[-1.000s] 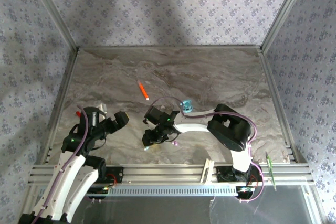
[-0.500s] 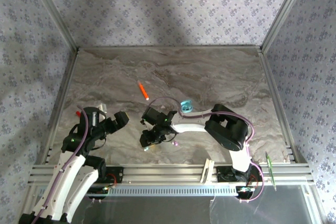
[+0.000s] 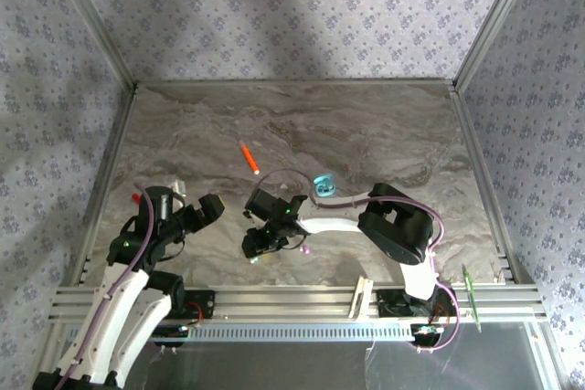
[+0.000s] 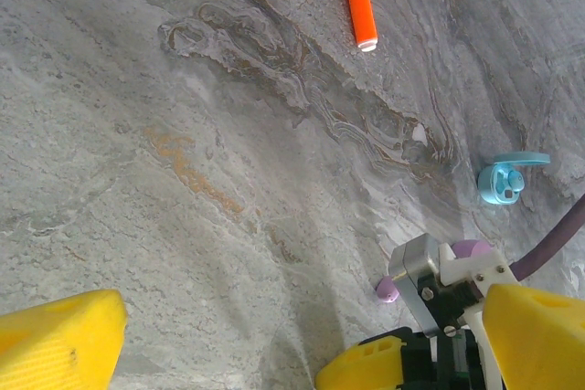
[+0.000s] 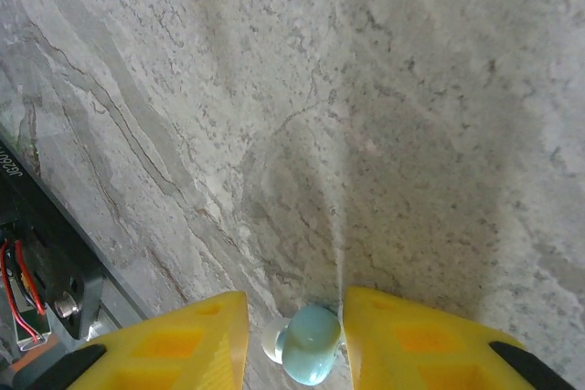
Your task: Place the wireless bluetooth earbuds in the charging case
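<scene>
Two yellow-fingered grippers are over a grey marbled worktop. At the near left, the left gripper is held over bare stone with its jaws spread wide and nothing between them. In the left wrist view its fingers sit at the two bottom corners, far apart. A small red object shows just left of that arm, too small to identify. Farther back and a little right, an orange stick lies flat by itself, its white end the nearer one.

Right of the left gripper, toward the middle of the near side, the right gripper points down at the worktop. Its jaws stand narrow around a pale cyan earbud. The bud touches the finger at the right of the right wrist view, while a sliver of stone shows beside the other finger. I cannot tell whether it is clamped or merely bracketed.

A pink earbud lies on the worktop just beside the right gripper's body. A lilac rounded shape peeks from behind that body, too hidden to name. Further right and farther back, apart from both buds, the cyan charging case sits with its lid open. At the far right, a green item lies by the near rail.
</scene>
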{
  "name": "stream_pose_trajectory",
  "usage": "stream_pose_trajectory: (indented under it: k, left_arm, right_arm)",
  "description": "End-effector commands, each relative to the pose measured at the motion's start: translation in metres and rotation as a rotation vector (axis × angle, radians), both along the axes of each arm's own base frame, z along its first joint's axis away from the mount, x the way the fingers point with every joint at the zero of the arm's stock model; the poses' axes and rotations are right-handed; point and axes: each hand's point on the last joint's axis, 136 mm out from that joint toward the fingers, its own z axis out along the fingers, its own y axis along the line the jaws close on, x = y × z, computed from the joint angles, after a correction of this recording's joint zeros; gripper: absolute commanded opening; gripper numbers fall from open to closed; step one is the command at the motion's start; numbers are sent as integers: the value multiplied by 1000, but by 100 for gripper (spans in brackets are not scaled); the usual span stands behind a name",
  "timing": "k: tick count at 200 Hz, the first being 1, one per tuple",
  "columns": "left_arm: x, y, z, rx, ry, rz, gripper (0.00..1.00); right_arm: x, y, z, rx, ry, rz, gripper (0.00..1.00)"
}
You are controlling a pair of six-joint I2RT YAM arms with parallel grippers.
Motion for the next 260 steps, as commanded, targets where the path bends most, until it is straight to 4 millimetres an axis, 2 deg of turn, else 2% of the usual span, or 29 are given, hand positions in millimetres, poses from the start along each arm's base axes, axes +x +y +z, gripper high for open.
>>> stream_pose_trajectory:
  k: [1, 121, 144, 185, 201, 226, 260]
  left_arm:
    - [2, 0, 5, 8, -19, -3, 100]
    - [2, 0, 5, 8, -20, -2, 100]
    - [2, 0, 5, 8, -21, -3, 100]
    - [2, 0, 5, 8, -20, -3, 100]
    - [2, 0, 5, 8, -21, -4, 100]
    - [2, -1, 5, 5, -18, -6, 100]
    - [2, -3, 6, -2, -21, -18, 100]
  right_arm:
    - [-7, -12, -4, -64, 11, -9, 35]
    - [-9, -18, -3, -85, 0, -14, 31]
    - [-10, -15, -6, -85, 7, -9, 27]
    - [-10, -13, -10, -88, 11, -6, 26]
    - [-9, -13, -11, -90, 9, -8, 21]
    - [-5, -14, -6, -90, -12, -17, 16]
    - [3, -22, 8, -93, -65, -40, 14]
